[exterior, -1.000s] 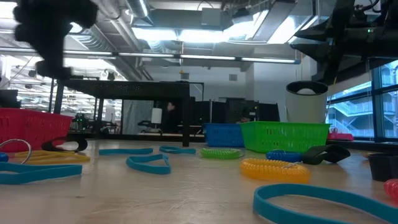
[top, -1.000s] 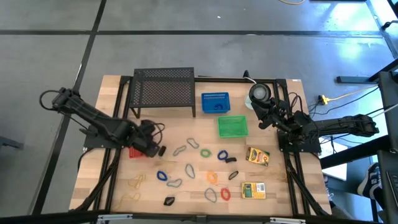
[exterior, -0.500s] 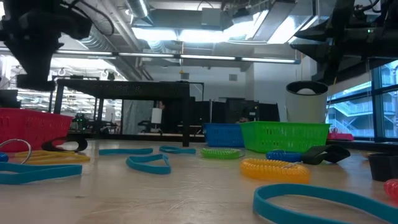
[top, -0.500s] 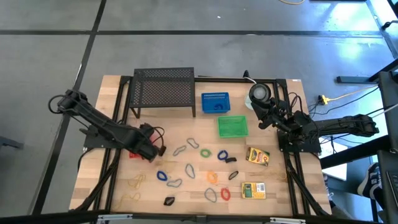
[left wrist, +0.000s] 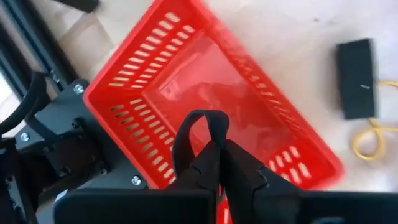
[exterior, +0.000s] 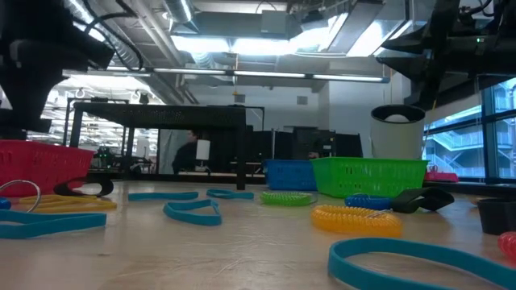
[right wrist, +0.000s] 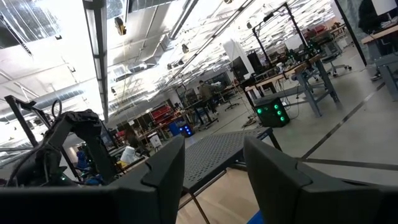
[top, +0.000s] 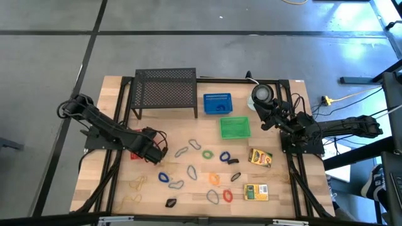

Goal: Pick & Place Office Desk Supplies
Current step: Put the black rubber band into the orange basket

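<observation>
I have the left end effector (left wrist: 219,163) clenched on a dark oval loop (left wrist: 198,134) directly above the red basket (left wrist: 205,93) at the counter's (top: 276,188) left side; the loop looks light and rubbery, pinched at one end so the rest arches free, and I judge it will flop and drop cleanly once let go. The right end effector (right wrist: 208,163) hangs released above the back right corner, holding nothing, while the other loops (top: 225,157), rubber bands (top: 137,182) and two yellow-green boxes (top: 256,192) lie scattered on the counter's near half. Compared with a second ago, the left arm has drawn back and in toward the basket; the right has not moved.
</observation>
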